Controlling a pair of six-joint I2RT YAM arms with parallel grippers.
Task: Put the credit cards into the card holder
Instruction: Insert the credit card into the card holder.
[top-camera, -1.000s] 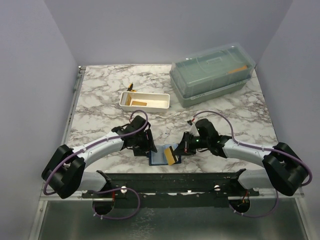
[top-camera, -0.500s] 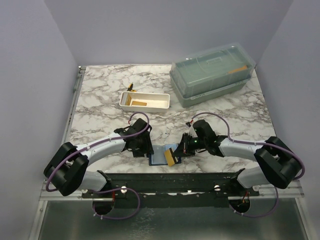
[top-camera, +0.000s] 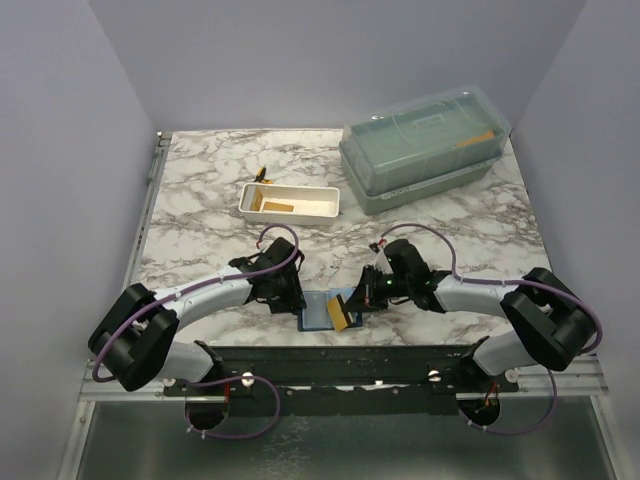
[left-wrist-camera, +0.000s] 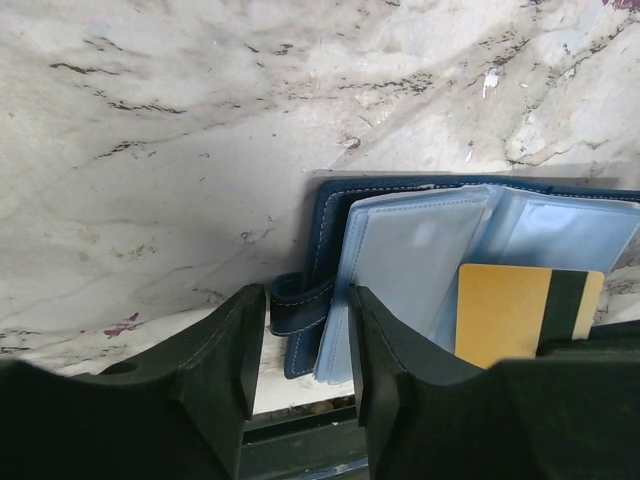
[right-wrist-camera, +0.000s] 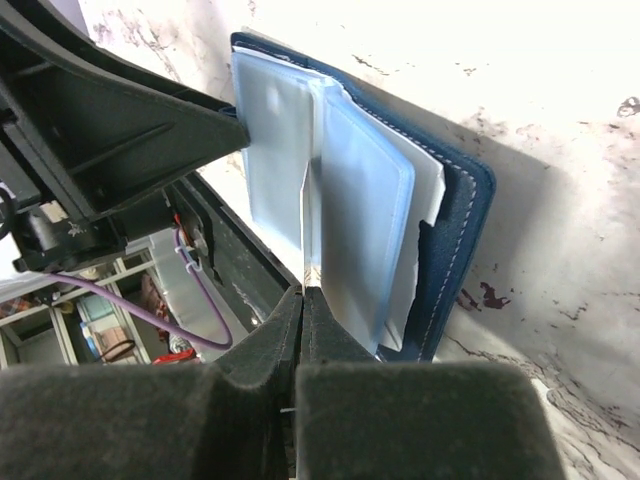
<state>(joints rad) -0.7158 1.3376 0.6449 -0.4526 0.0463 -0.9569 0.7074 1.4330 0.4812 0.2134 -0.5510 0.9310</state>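
The navy card holder (top-camera: 316, 314) lies open at the table's near edge, its grey-blue pocket faces (left-wrist-camera: 400, 260) fanned up. My right gripper (top-camera: 366, 296) is shut on an orange-yellow credit card (top-camera: 341, 313) with a dark stripe (left-wrist-camera: 565, 305). In the right wrist view the card (right-wrist-camera: 305, 230) stands edge-on between the pocket sleeves of the holder (right-wrist-camera: 460, 230). My left gripper (left-wrist-camera: 305, 350) is open at the holder's left edge (left-wrist-camera: 328, 215), with the strap and sleeve edges between its fingers (left-wrist-camera: 235, 350). Another orange card (top-camera: 276, 207) lies in the white tray.
The long white tray (top-camera: 318, 203) stands mid-table, with a small yellow and dark object (top-camera: 262, 176) behind it. A large translucent green lidded box (top-camera: 425, 145) is at the back right. The dark metal frame rail (top-camera: 340, 360) runs just below the holder.
Both arms have shifted slightly. My right gripper has edged the card a little left, further over the holder. The holder has stayed in place.
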